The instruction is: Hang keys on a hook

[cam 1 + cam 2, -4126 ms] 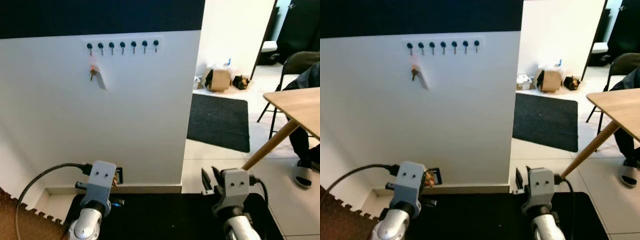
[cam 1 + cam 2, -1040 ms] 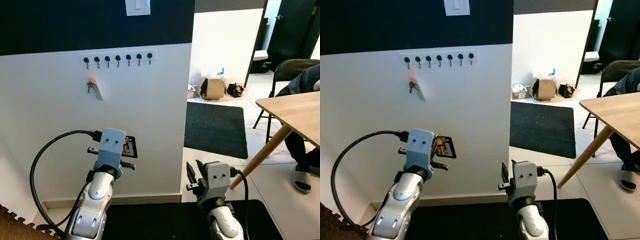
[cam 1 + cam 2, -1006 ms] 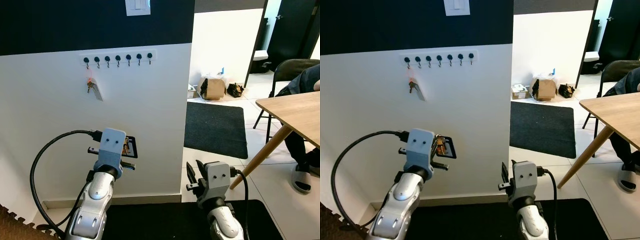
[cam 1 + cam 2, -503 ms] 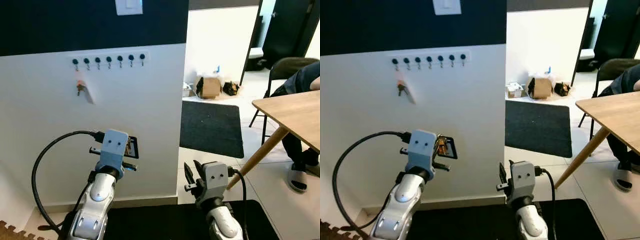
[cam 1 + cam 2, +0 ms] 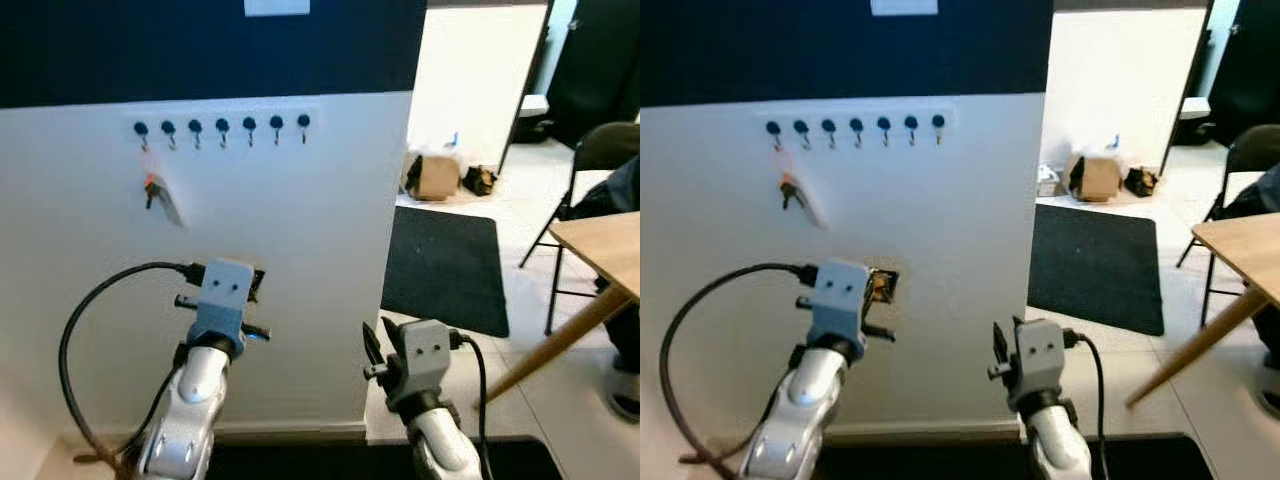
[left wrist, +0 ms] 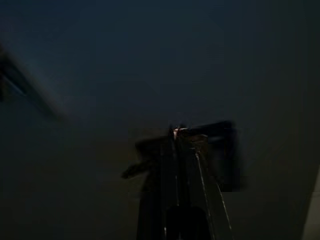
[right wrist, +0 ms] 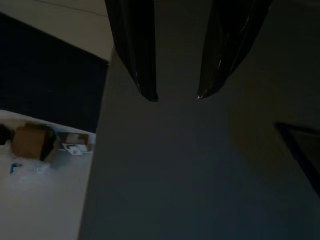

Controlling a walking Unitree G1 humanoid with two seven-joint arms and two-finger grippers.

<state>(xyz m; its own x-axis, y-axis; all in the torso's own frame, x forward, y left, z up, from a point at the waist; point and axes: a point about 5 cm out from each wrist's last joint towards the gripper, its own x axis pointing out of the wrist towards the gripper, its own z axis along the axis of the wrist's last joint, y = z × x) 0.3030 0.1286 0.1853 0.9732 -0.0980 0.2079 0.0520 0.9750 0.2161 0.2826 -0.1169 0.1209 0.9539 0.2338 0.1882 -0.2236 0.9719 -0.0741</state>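
A rail of several black hooks runs along the white wall. One set of keys with a red tag and a pale fob hangs under its leftmost hook. My left gripper is raised in front of the wall, well below the rail and right of the hanging keys. Its fingers are shut on a small brass bunch of keys, which glints at their tips. My right gripper is lower, near the wall's corner, open and holding nothing; it is also seen from the head camera as the right gripper.
A black square tag hangs from the held keys. A thick black cable loops off my left arm. Past the wall's corner lie a black mat, a cardboard box, a wooden table and a chair.
Since four seconds ago my left gripper has risen with the keys from near the floor to mid-wall height. In the last second the whole picture shifted sideways; the arms hardly moved.
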